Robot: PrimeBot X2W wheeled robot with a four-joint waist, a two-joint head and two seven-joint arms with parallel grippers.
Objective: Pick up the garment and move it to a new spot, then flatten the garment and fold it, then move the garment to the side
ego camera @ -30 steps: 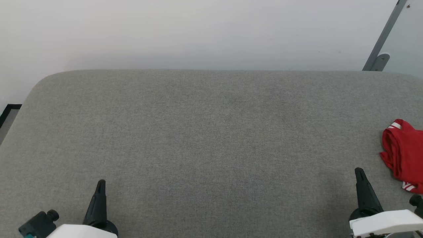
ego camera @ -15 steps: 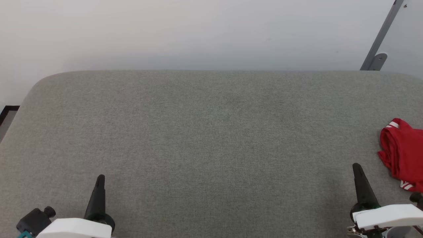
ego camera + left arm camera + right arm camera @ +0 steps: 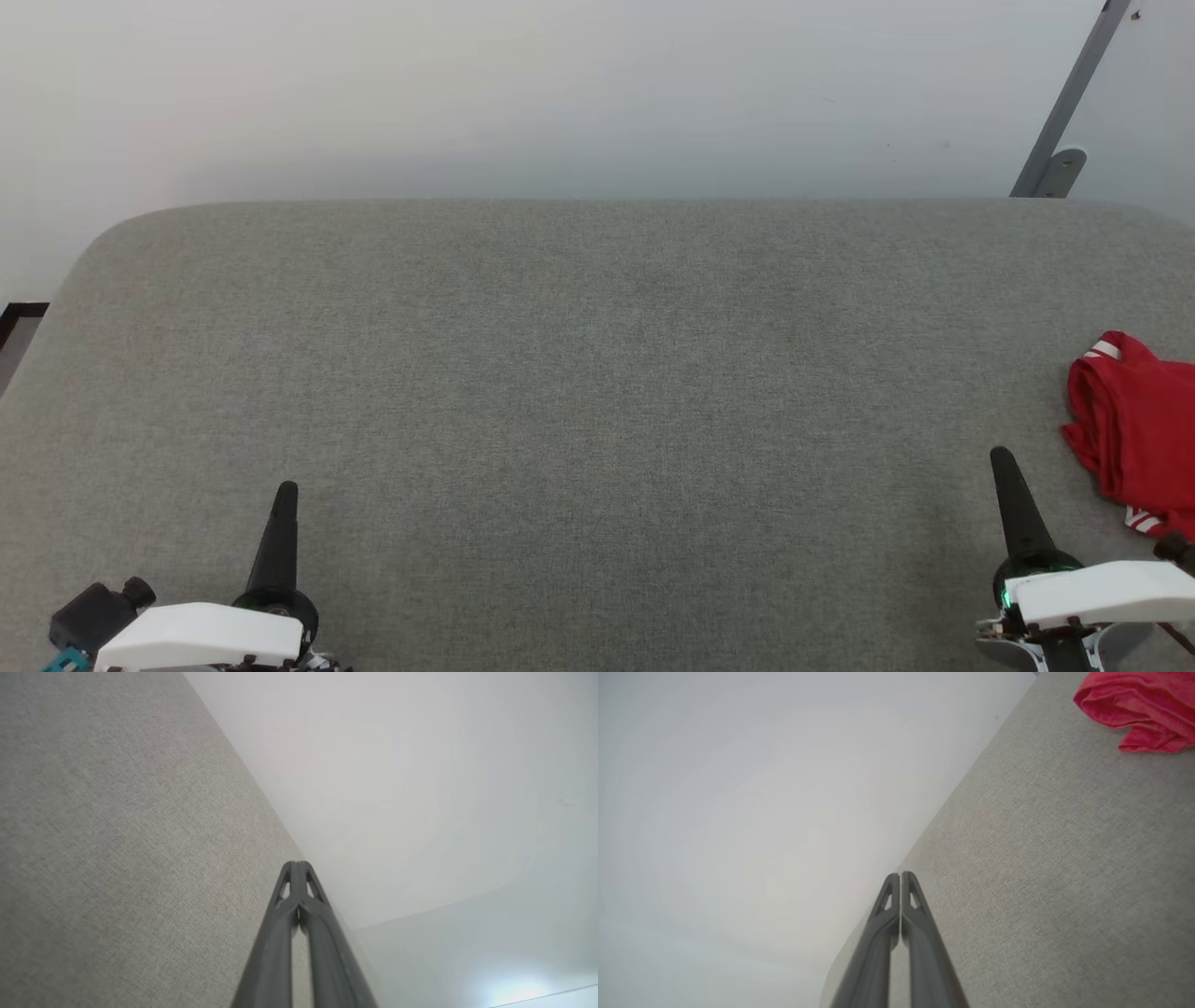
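- Left gripper (image 3: 286,495) sits low at the near left of the grey desk (image 3: 597,373), fingers pointing away, jaws clenched and empty.
- Right gripper (image 3: 1002,459), at the near right, is posed the same.
- The garment (image 3: 1134,425) lies crumpled at the desk's right edge, near the right gripper but apart from it.

I'm seeing a grey fabric surface (image 3: 597,373) stretching back to a plain white wall (image 3: 467,93). A grey metal strut (image 3: 1075,84) is slanting up the wall's right end.

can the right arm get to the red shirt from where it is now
Probably yes: the garment lies bunched to the right of the shut right claw, with bare grey surface between them. The claw must open first.
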